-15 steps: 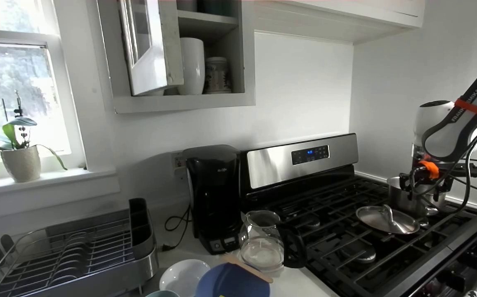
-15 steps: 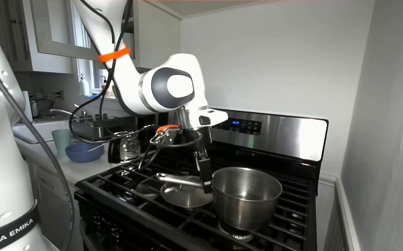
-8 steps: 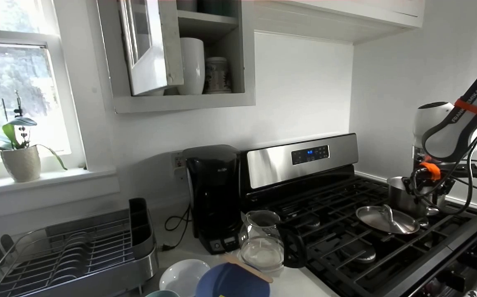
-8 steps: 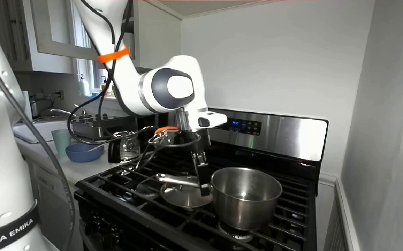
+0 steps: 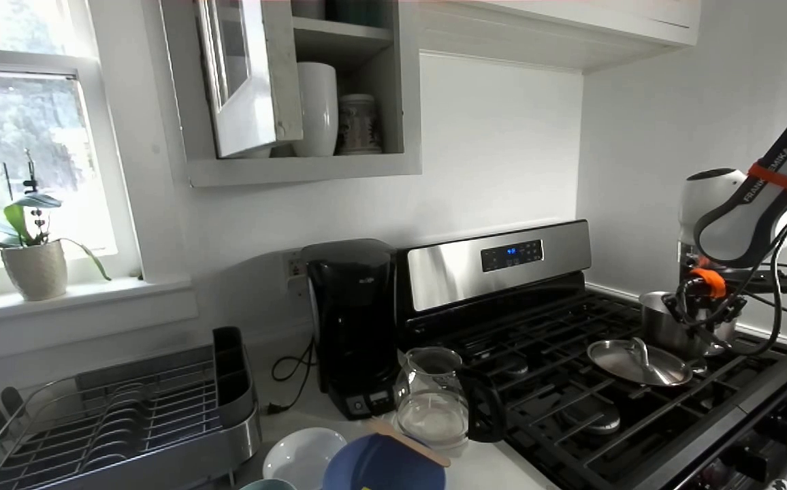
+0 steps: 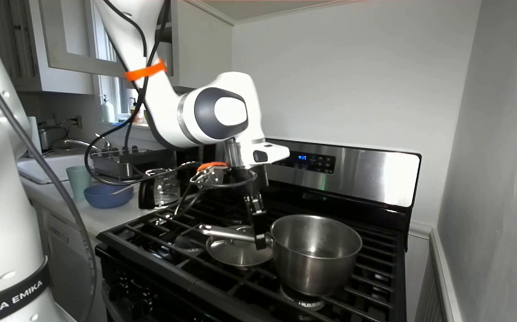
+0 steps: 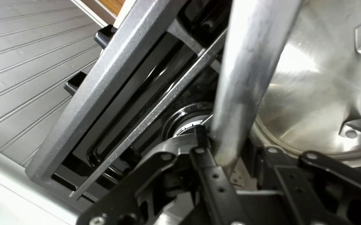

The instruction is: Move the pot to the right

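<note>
The pot (image 6: pixel 316 268), shiny and deep-sided, stands upright over a burner of the stove in both exterior views. Its long metal handle (image 6: pixel 225 231) points away from the wall on the right. My gripper (image 6: pixel 260 239) reaches down at the handle, close to the pot's side; only its near finger shows there. In the wrist view the handle (image 7: pixel 246 62) runs between both fingers (image 7: pixel 199 134), and the gripper (image 7: pixel 225 140) is part open around it. Part of the pot's wall shows below, mostly hidden by the gripper's linkages.
A flat silver lid (image 6: pixel 236 254) lies on the grates beside the pot, partly under the handle. A wall (image 6: pixel 500 179) rises to the right of the stove. The steel back panel (image 6: pixel 370 179) stands behind. A glass carafe (image 5: pixel 434 408) and a blue bowl (image 5: pixel 387 469) sit on the counter.
The fingers have drawn together on the handle. My gripper has dropped slightly and shifted a little away from the pot's body. The pot stands in about the same place.
</note>
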`<state>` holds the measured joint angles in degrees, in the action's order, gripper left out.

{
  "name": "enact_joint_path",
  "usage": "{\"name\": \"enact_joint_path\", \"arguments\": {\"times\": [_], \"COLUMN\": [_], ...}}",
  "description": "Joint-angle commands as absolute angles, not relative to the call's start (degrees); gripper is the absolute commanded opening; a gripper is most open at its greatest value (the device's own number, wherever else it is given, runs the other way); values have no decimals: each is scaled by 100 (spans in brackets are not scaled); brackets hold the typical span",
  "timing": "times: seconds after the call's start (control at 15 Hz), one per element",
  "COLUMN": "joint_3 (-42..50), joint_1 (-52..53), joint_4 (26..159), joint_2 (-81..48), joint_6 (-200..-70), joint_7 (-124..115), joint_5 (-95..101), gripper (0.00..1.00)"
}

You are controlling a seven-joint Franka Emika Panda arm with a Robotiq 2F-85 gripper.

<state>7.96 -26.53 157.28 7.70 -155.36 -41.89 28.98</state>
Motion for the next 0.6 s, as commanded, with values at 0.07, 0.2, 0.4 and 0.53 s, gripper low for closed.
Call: {"name": "enact_joint_path", "arguments": {"times": [0.07,0.2,0.4,0.53], "joint_3": [908,931,943,948], "joint_1": [-2513,-2511,-2514,-2518], "joint_4": [15722,15717,15717,15715], "joint_2": [801,803,814,836], "joint_6": [-15373,-15343,-15329,-15288], "joint_7": [-4052,-3981,-3894,-3861], "joint_5": [2976,2979,3003,3006], "gripper": [25,23,23,21]}}
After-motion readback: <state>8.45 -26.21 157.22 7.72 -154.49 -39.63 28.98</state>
